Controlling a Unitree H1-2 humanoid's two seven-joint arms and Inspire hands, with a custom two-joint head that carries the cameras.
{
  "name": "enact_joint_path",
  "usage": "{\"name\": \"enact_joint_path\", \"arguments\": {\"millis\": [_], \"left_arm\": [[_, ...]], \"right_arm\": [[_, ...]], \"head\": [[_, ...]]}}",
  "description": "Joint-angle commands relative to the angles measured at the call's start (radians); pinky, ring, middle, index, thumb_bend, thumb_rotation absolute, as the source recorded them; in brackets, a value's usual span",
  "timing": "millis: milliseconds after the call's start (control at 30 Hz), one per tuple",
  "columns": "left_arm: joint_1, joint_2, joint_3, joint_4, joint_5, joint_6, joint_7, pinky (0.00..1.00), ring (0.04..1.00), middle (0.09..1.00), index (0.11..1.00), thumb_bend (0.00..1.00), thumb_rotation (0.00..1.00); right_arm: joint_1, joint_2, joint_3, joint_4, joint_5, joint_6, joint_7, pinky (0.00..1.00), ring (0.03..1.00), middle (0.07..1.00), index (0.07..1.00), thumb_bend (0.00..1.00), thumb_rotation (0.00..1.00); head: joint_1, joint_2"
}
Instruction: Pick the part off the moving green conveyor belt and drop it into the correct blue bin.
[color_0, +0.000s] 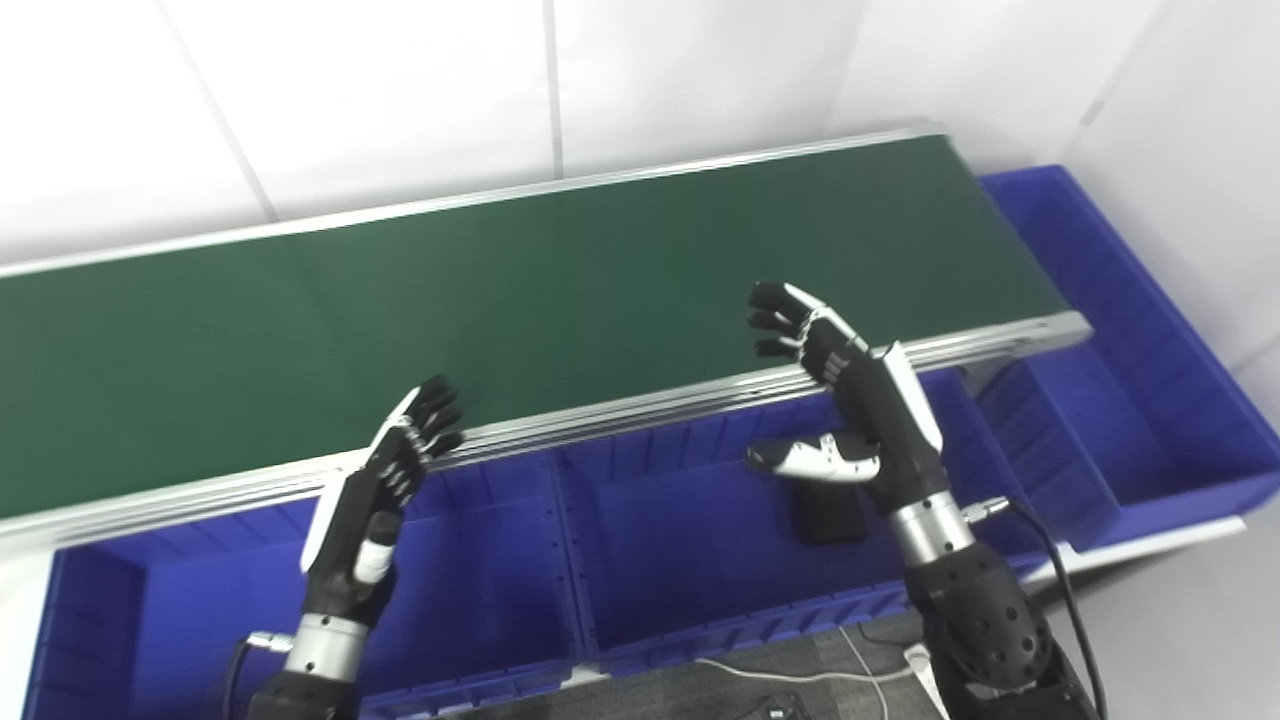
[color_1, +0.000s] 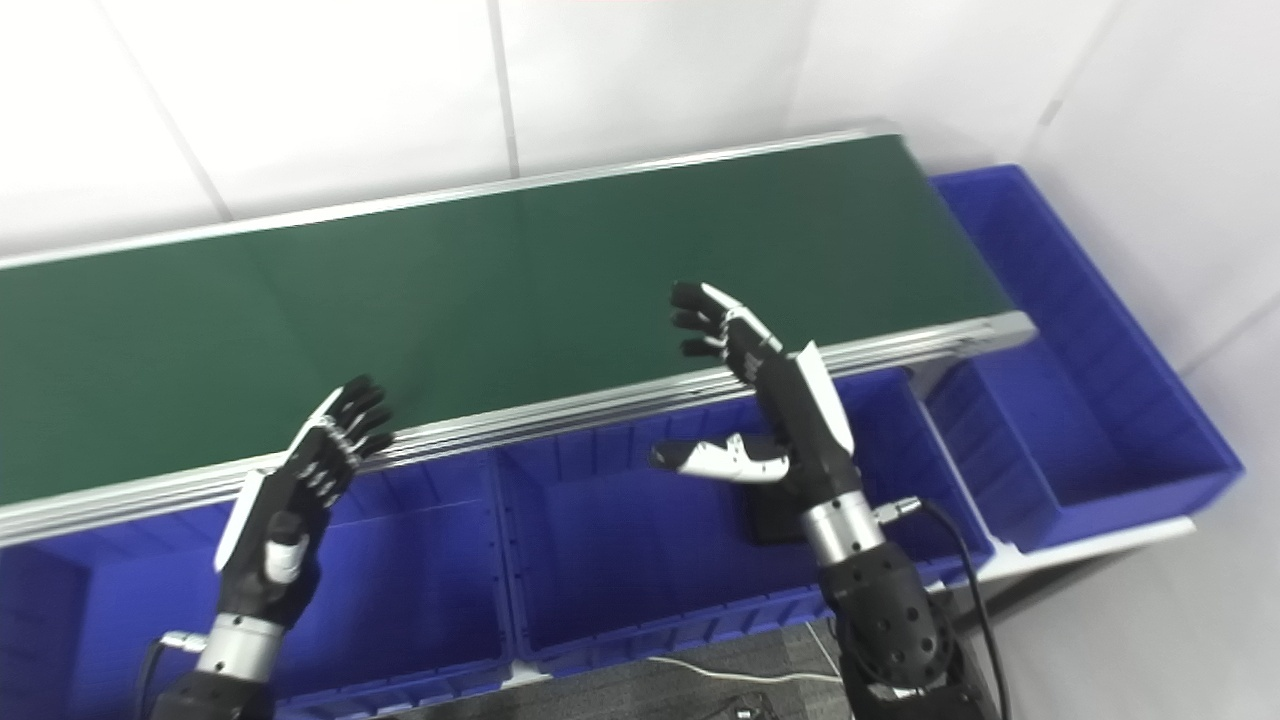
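A plain dark green belt (color_0: 560, 290) is edged by silver rails (color_0: 620, 410). The bins (color_0: 680, 540) are coloured saturated blue, one holding a black part (color_0: 828, 515). Both hands (color_0: 385, 480) (color_0: 850, 400) are finished in black with white panels. The wall (color_0: 400, 90) is white.

Lab or industrial test cell: green conveyor belt (color_0: 520, 290) with aluminium side rails, row of blue bins (color_0: 690, 540) along its near edge, plain white panel walls (color_0: 400, 90), loose cables (color_0: 790, 672) on floor.
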Motion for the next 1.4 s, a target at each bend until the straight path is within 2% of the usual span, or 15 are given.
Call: {"name": "enact_joint_path", "arguments": {"millis": [0,100,133,233,467,633,733,900,1133,1367], "left_arm": [[-0.008,-0.007,-0.005,-0.015,0.012,-0.043,0.007,0.85,0.894,0.91,0.898,1.0,0.95],[-0.005,-0.018,-0.011,-0.011,0.03,-0.051,0.014,0.84,0.89,0.907,0.898,1.0,0.95],[-0.003,-0.021,-0.015,-0.008,0.035,-0.053,0.015,0.84,0.889,0.906,0.899,1.0,0.95],[0.002,-0.028,-0.027,0.007,0.048,-0.061,0.016,0.85,0.909,0.924,0.911,1.0,0.94],[0.013,-0.042,-0.053,0.014,0.103,-0.071,0.049,0.83,0.905,0.928,0.904,1.0,0.94],[0.018,-0.044,-0.065,0.03,0.109,-0.07,0.056,0.87,0.926,0.934,0.908,1.0,0.93],[0.016,-0.038,-0.074,0.05,0.114,-0.071,0.063,0.88,0.935,0.942,0.915,1.0,0.93],[0.019,-0.034,-0.084,0.047,0.125,-0.071,0.08,0.87,0.935,0.947,0.918,1.0,0.93],[0.023,-0.016,-0.085,0.044,0.114,-0.071,0.083,0.88,0.936,0.948,0.918,0.98,0.93],[0.021,-0.008,-0.088,0.054,0.1,-0.071,0.08,0.88,0.935,0.942,0.913,0.99,0.93]], "right_arm": [[-0.034,0.025,0.03,0.009,-0.005,-0.05,0.022,1.0,0.999,0.998,0.964,1.0,0.98],[-0.062,0.055,0.076,0.061,-0.01,-0.056,0.04,1.0,1.0,1.0,0.979,1.0,0.99],[-0.073,0.066,0.093,0.092,-0.009,-0.073,0.048,1.0,1.0,1.0,0.982,1.0,1.0],[-0.103,0.096,0.134,0.202,0.018,-0.113,0.08,1.0,1.0,1.0,0.999,1.0,0.99],[-0.114,0.146,0.154,0.348,0.044,-0.151,0.102,1.0,1.0,1.0,1.0,1.0,1.0],[-0.114,0.159,0.152,0.423,0.046,-0.187,0.104,1.0,1.0,1.0,1.0,1.0,1.0],[-0.108,0.174,0.146,0.462,0.04,-0.214,0.088,1.0,1.0,1.0,0.99,1.0,1.0],[-0.093,0.195,0.14,0.492,0.022,-0.221,0.06,1.0,1.0,1.0,0.985,1.0,1.0],[-0.08,0.211,0.139,0.497,0.011,-0.221,0.031,1.0,1.0,0.999,0.98,1.0,1.0],[-0.075,0.213,0.135,0.481,0.024,-0.221,0.035,0.98,0.997,0.985,0.965,1.0,0.99]], "head": [[0.024,-0.007],[0.036,-0.01],[0.075,-0.023],[0.117,-0.04],[0.223,-0.062],[0.272,-0.084],[0.277,-0.1],[0.264,-0.103],[0.222,-0.106],[0.213,-0.116]]}}
